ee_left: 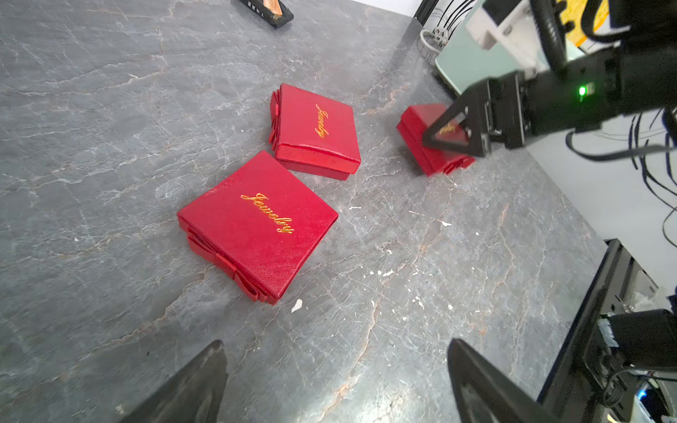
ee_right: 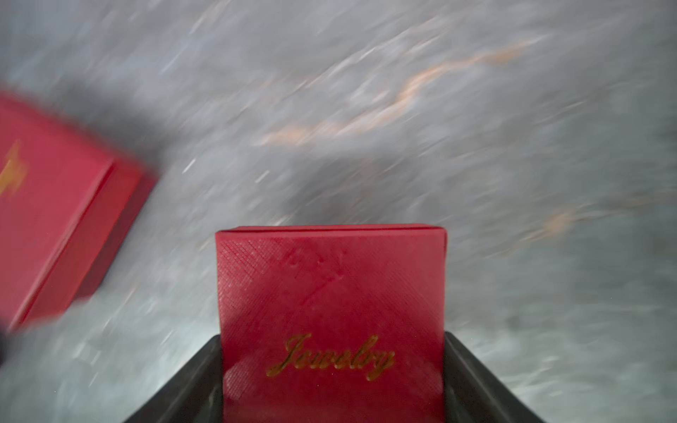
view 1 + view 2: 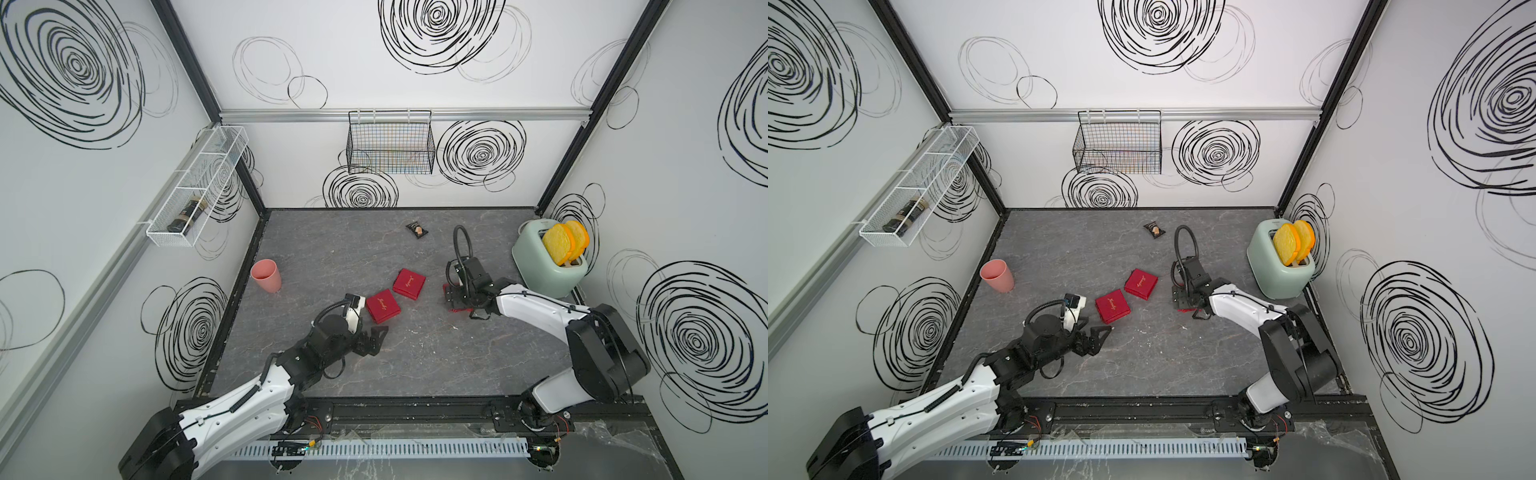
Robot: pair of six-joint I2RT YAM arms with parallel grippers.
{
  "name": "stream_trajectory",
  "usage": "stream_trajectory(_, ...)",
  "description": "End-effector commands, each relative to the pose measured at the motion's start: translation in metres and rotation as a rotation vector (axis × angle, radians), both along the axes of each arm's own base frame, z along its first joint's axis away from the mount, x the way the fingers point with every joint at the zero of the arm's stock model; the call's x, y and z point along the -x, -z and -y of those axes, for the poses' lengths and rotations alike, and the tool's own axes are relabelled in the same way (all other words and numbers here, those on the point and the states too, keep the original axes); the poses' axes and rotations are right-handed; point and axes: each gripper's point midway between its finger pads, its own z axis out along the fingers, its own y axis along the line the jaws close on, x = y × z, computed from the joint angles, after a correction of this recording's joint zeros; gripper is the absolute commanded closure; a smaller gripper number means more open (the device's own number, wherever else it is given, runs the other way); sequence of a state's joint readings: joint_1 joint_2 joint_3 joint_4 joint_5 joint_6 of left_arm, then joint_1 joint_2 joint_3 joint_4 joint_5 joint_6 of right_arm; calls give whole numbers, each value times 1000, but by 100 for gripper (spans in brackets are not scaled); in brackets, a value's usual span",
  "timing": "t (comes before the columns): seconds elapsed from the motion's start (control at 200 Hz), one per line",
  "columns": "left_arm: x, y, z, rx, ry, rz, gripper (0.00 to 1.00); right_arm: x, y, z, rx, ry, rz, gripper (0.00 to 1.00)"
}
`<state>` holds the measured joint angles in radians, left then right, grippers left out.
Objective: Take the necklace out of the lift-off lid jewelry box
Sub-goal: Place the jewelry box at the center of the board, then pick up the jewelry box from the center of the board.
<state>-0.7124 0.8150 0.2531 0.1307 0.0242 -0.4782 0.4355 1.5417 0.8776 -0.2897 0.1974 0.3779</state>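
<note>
"Jewelry" in gold script reads on all three red lids. The right gripper point(image 2: 331, 340) is clamped on the held box point(image 2: 329, 278), nearest the toaster point(image 3: 548, 266), lid up, lettering running fingertip to fingertip. The middle box point(image 1: 315, 128) and the far box point(image 1: 256, 223) lie just beside each other, farther from the toaster. The left gripper point(image 1: 335, 346) hangs with jaws apart, farthest out, over bare table point(image 3: 457, 357). The necklace is hidden; I cannot tell in which box.
</note>
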Motion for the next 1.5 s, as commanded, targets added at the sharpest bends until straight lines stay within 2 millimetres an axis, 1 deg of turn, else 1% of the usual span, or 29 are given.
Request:
stream_trajectory(0.0, -7, -12, 3, 22, 1, 56, 4, -24, -7, 31, 38, 85, 14, 25)
stream_trajectory(0.105, -10, -17, 1, 14, -13, 77, 4, -42, -11, 54, 50, 138, 17, 24)
stream_trajectory(0.18, -11, -18, 1, 9, -10, 82, 4, -50, -6, 68, 63, 162, -4, 22)
stream_trajectory(0.265, -11, -18, 4, 10, 3, 78, 4, -55, 4, 77, 67, 172, -40, 21)
stream_trajectory(0.375, -11, -17, 7, 11, 16, 72, 4, -56, 18, 82, 74, 178, -79, 17)
stream_trajectory(0.475, -11, -17, 8, 11, 19, 70, 4, -54, 23, 84, 92, 166, -98, 10)
stream_trajectory(0.52, -11, -18, 9, 15, 23, 72, 4, -54, 21, 85, 126, 156, -98, 6)
stream_trajectory(0.555, -11, -17, 9, 15, 23, 70, 4, -54, 17, 84, 170, 139, -94, 0)
stream_trajectory(0.58, -11, -17, 9, 15, 24, 70, 4, -54, 14, 82, 207, 122, -92, 3)
stream_trajectory(0.645, -11, -17, 9, 15, 24, 69, 4, -55, 3, 75, 301, 83, -73, 3)
stream_trajectory(0.725, -12, -18, 9, 12, 22, 68, 4, -59, -14, 60, 387, 28, -34, 3)
stream_trajectory(0.78, -12, -19, 10, 12, 23, 66, 4, -64, -25, 45, 396, -24, 1, 3)
stream_trajectory(0.815, -13, -19, 9, 10, 21, 66, 4, -66, -30, 32, 377, -74, 22, 3)
stream_trajectory(0.895, -13, -19, 9, 10, 20, 66, 4, -67, -35, -10, 265, -262, 66, 3)
stream_trajectory(0.986, -13, -19, 8, 7, 15, 65, 4, -56, -37, -58, 170, -475, 92, 3)
stream_trajectory(1.031, -14, -18, 7, -13, 20, 79, 4, -48, -35, -79, 155, -570, 98, 3)
stream_trajectory(1.091, -14, -17, 5, -23, 12, 81, 4, -41, -32, -98, 168, -657, 99, 3)
stream_trajectory(1.171, -14, -17, 4, -30, 8, 90, 4, -34, -26, -115, 162, -748, 95, 3)
stream_trajectory(1.316, -13, -20, 4, -30, 8, 99, 4, -32, -17, -132, 126, -836, 80, 3)
stream_trajectory(1.496, -12, -19, 5, -34, 10, 102, 4, -34, -13, -155, 111, -925, 83, 3)
